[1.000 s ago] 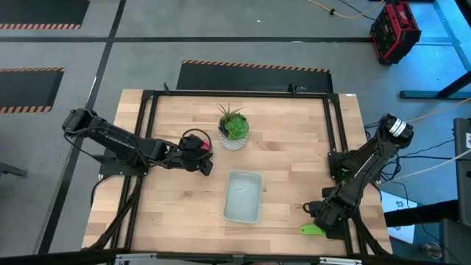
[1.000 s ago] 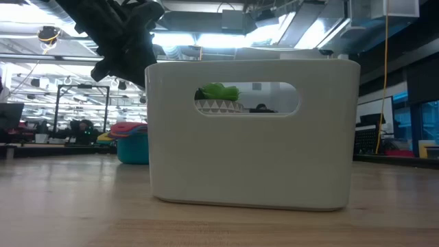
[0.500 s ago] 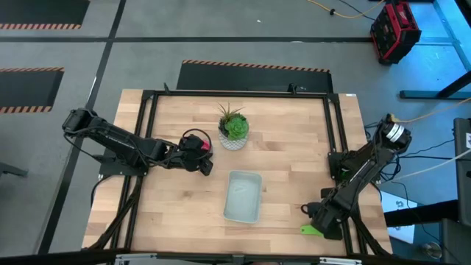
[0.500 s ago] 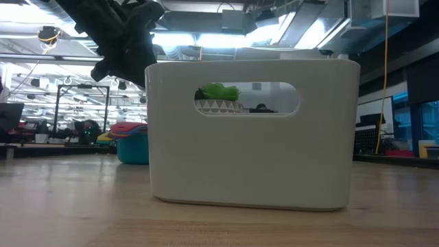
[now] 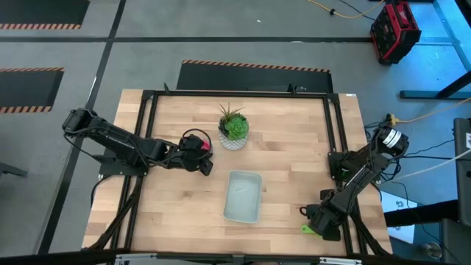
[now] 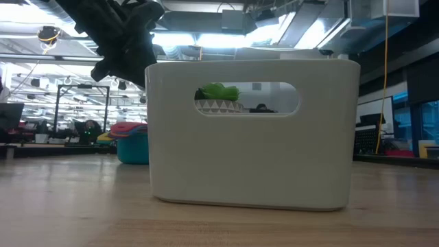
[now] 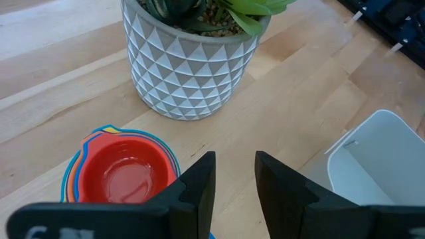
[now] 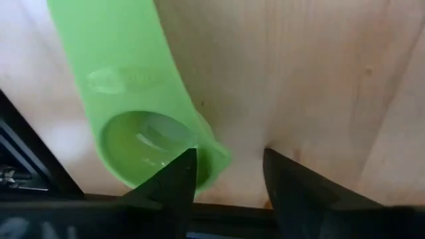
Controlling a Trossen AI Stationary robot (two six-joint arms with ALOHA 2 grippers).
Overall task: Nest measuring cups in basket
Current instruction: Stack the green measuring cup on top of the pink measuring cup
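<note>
A nested stack of measuring cups (image 7: pixel 123 176), red on top, stands on the table near the plant pot; the low view shows the stack (image 6: pixel 130 140) with a teal outer cup. My left gripper (image 7: pixel 236 159) hovers open beside it, bare wood between its fingers. The pale basket (image 5: pixel 243 196) stands at the table's middle, near side. A green measuring cup (image 8: pixel 146 139) lies at the near right corner, handle flat on the wood. My right gripper (image 8: pixel 229 156) is open and points down at its bowl: one finger over the bowl, one outside. My right gripper comes from above with the wall of the green cup's bowl (image 8: pixel 214 158) between its fingers. One finger (image 8: pixel 178 174) overlaps the bowl's rim. Whether either finger touches the cup, I cannot tell. The cup lies on the table.
A white patterned pot with a green plant (image 5: pixel 234 131) stands at the table's far middle, close to the cup stack. A black frame rail (image 5: pixel 342 158) runs along the table's right edge beside my right arm. Bare wood lies between basket and green cup.
My right gripper has sunk toward the green cup at the near right corner, its arm folding lower. The cups, the basket and my left arm have kept still.
</note>
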